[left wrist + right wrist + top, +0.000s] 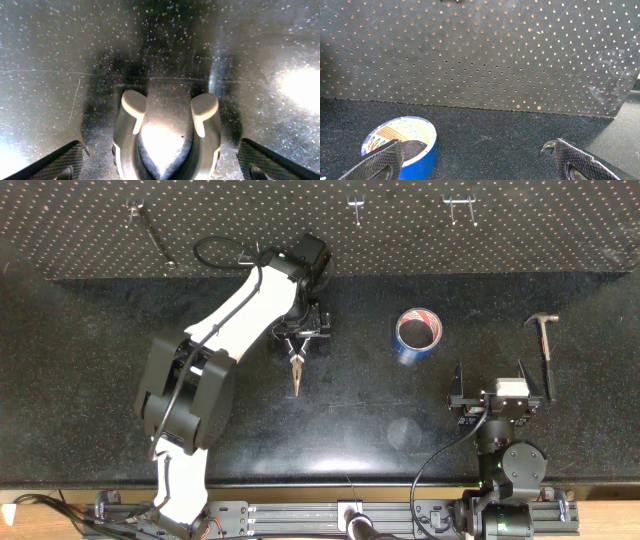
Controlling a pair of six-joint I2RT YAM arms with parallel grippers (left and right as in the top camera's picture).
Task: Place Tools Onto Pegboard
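grey-handled metal pliers (297,370): straddled, ungripped

the left gripper (161,155) is held wide open, nothing clamped, the handles lying between its fingers (65,160) on the black table (100,360). the nose is pointed away from the perforated pegboard (400,240); the open right gripper (490,380) is found well apart.

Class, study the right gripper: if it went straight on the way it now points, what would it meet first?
Most likely the pegboard: the table ahead of the right gripper looks bare up to it. The tape lies just off to one side and might be grazed; depth is unclear.
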